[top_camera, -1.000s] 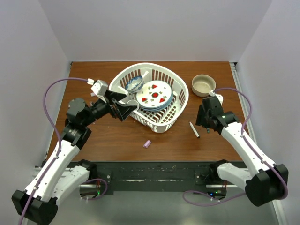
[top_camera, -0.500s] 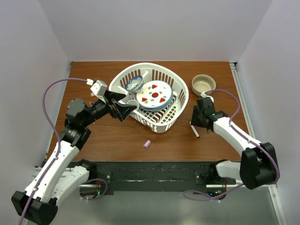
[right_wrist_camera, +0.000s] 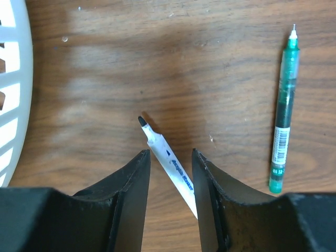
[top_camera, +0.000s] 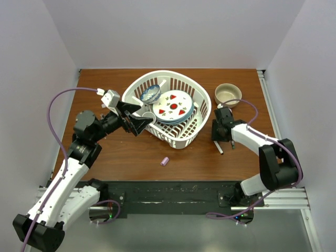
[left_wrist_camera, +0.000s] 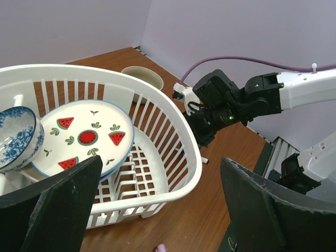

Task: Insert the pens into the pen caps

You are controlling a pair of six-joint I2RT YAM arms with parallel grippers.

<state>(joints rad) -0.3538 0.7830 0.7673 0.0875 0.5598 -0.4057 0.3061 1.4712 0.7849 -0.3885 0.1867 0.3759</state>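
A white-barrelled pen (right_wrist_camera: 167, 156) with a bare black tip lies slantwise on the wooden table. My right gripper (right_wrist_camera: 170, 157) hangs low over it, jaws open a narrow way, one on each side of the barrel. In the top view this gripper (top_camera: 220, 137) is just right of the basket, with the pen (top_camera: 219, 148) sticking out below it. A green-barrelled pen (right_wrist_camera: 283, 110) lies to the right. A lilac-pink pen cap (top_camera: 165, 161) lies alone on the table toward the front; it also shows in the left wrist view (left_wrist_camera: 160, 248). My left gripper (top_camera: 137, 123) is open and empty at the basket's left side.
A white ribbed basket (top_camera: 178, 140) holds a watermelon plate (top_camera: 174, 105) and a blue patterned bowl (top_camera: 150, 93); its rim (right_wrist_camera: 10, 79) is close on the left of my right gripper. A tan bowl (top_camera: 228, 95) stands at the back right.
My right arm has swung left and come down over the white pen, so its jaws now straddle it. The left arm, basket and cap have not moved.
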